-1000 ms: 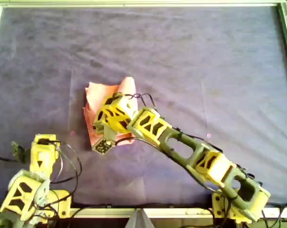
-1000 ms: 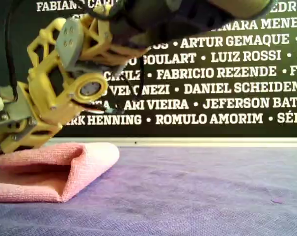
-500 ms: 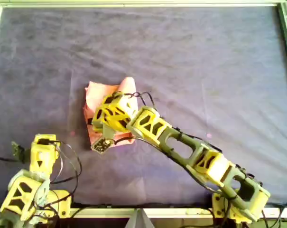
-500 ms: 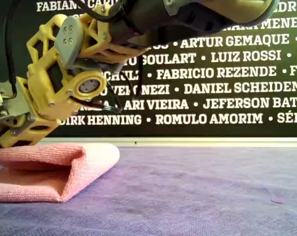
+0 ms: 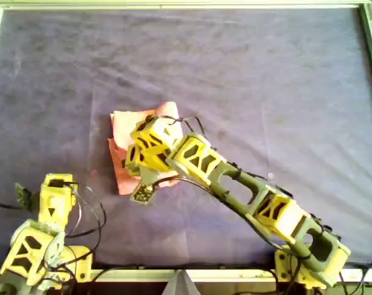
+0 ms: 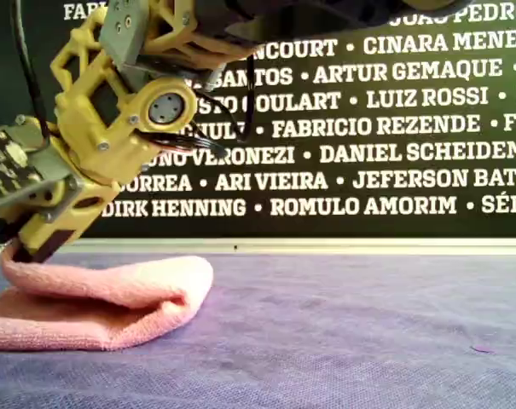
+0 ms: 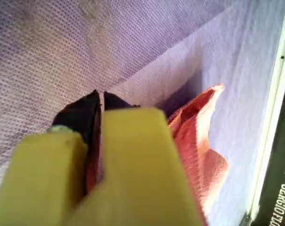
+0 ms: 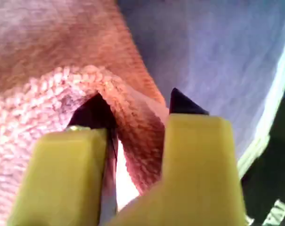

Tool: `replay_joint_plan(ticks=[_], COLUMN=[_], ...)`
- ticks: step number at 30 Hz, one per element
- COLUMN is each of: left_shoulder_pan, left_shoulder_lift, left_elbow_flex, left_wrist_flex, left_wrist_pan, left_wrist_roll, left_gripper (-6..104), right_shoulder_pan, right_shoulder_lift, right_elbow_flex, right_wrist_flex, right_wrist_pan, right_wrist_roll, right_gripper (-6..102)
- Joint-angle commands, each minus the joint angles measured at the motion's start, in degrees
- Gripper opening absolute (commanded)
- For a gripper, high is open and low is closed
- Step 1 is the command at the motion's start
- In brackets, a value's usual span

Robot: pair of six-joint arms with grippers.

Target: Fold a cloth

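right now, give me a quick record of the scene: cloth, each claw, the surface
cloth: salmon-pink cloth, doubled over on itself, left of centre in the overhead view
fold edge: rounded, faces the exterior view's right
right claw: right claw shut on a raised fold of the cloth
left claw: left claw shut, holding nothing, its arm parked at the overhead view's lower left, apart from the cloth
surface: purple-grey table covering

The cloth lies folded on the table covering, left of centre in the overhead view. Over it sits the right gripper, pinching a fold, while the left gripper rests well apart at the overhead view's lower left corner.
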Motion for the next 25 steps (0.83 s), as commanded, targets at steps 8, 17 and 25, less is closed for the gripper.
replay_joint_plan(ticks=[8, 17, 25], left_shoulder_pan=[0.62, 0.62, 0.44], left_shoulder_lift=[0.35, 0.0, 0.62], left_elbow_flex=[-0.97, -0.97, -2.11], left_wrist_flex=[-1.32, -1.23, -2.11], left_wrist_pan=[0.09, 0.09, 0.26], left_wrist_roll=[0.26, -0.09, -0.18], left_gripper=[1, 1, 1], right_shoulder_pan=[0.62, -0.97, -16.61], right_shoulder_lift=[12.83, 17.05, 18.72], right_elbow_flex=[-4.83, -4.39, -4.75], right_wrist_flex=[1.85, 5.01, 24.35], right_wrist_pan=[0.44, 0.44, 0.26], right_wrist_roll=[-2.55, -2.55, 0.53], right_gripper=[45, 44, 32])
